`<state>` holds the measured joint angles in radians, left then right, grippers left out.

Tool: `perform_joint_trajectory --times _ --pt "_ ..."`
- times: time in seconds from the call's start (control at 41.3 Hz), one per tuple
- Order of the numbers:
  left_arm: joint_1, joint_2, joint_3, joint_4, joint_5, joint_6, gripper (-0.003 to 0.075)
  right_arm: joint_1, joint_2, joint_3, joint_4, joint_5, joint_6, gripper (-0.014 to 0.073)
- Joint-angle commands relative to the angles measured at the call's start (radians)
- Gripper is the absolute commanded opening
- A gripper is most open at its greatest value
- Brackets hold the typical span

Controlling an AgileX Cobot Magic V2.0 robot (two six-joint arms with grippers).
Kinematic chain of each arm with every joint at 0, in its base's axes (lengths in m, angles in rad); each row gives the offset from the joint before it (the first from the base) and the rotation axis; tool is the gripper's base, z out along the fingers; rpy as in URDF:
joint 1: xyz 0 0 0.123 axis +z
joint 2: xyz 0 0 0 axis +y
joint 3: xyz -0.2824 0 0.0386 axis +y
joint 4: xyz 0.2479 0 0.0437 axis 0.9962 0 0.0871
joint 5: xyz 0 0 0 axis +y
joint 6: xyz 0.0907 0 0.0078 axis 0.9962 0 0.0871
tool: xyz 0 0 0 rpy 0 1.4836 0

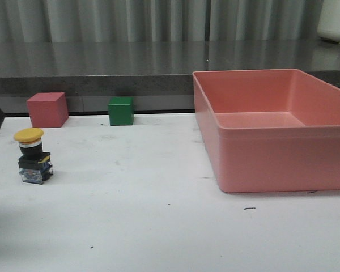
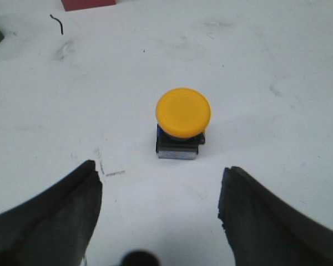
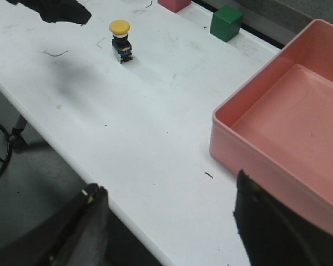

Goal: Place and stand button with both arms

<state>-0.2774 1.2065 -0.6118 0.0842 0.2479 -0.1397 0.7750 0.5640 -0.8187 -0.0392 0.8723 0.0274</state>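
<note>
The button (image 1: 34,156) stood upright on the white table (image 1: 158,226), near its left side, yellow cap up and block base flat on the surface. It was free of both arms, with nothing touching it. In the left wrist view it sat just ahead of the left tool (image 2: 161,194), whose two black fingers (image 2: 55,216) were spread wide apart with bare table between them; the button (image 2: 182,119) lay roughly in line with that gap but clear of both fingers. The right tool (image 3: 172,221) was also open, its fingers (image 3: 272,227) held wide above the near edge of the table, well away from the button (image 3: 121,40) and close to the pink bin (image 3: 277,133). That bin (image 1: 272,136) took up the right side of the table. Along the far edge stood a pink cube (image 1: 46,109) and a green cube (image 1: 120,111), apart from each other and well behind the button.
</note>
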Motion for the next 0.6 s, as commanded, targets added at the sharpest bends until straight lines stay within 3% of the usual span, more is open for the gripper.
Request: perform_joint_trajectory --times 0.0,0.242,0.581 --pt "-0.024 -0.078 -0.113 -0.017 0.209 -0.012 0.0439 -0.005 0.001 -0.024 -0.001 -0.061 -0.005 0.0509" --pt "-0.095 -0.258 -0.250 -0.039 0.500 -0.005 0.0439 -0.005 0.001 -0.024 -0.001 -0.061 -0.005 0.0509" --pt "-0.122 -0.521 -0.262 -0.073 0.676 -0.005 0.0439 -0.005 0.001 -0.024 -0.001 -0.061 -0.005 0.0509"
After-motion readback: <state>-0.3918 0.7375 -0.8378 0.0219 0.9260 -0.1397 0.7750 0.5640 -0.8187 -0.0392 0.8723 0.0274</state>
